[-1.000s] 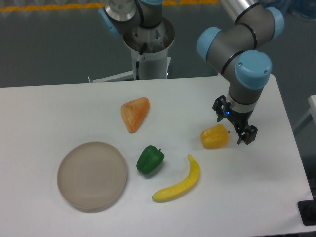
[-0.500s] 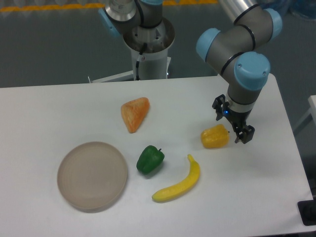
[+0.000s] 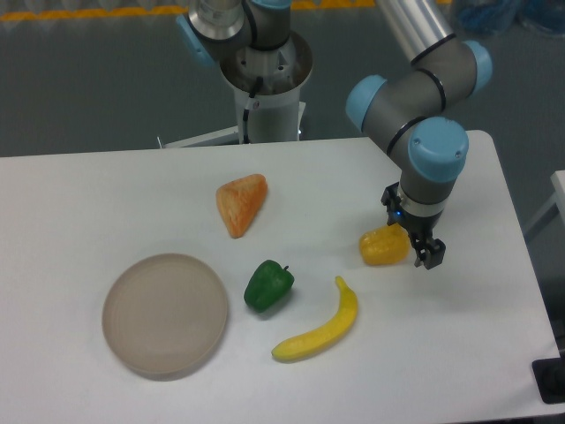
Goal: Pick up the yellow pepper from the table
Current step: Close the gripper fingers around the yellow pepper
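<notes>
The gripper (image 3: 413,235) hides the yellow pepper's (image 3: 382,246) right edge.

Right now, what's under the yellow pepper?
Only the white table. The yellow pepper sits right on it, with the gripper at its right edge. The spot where the pepper touches the table is hidden by the pepper itself.

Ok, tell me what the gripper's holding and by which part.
Nothing yet. The gripper is open beside the yellow pepper, which sits on the table.

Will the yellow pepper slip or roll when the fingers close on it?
The yellow pepper looks glossy and lumpy, so it may slip between the fingers of the gripper. Its rounded body might roll if nudged sideways. It seems rigid, probably light plastic.
</notes>
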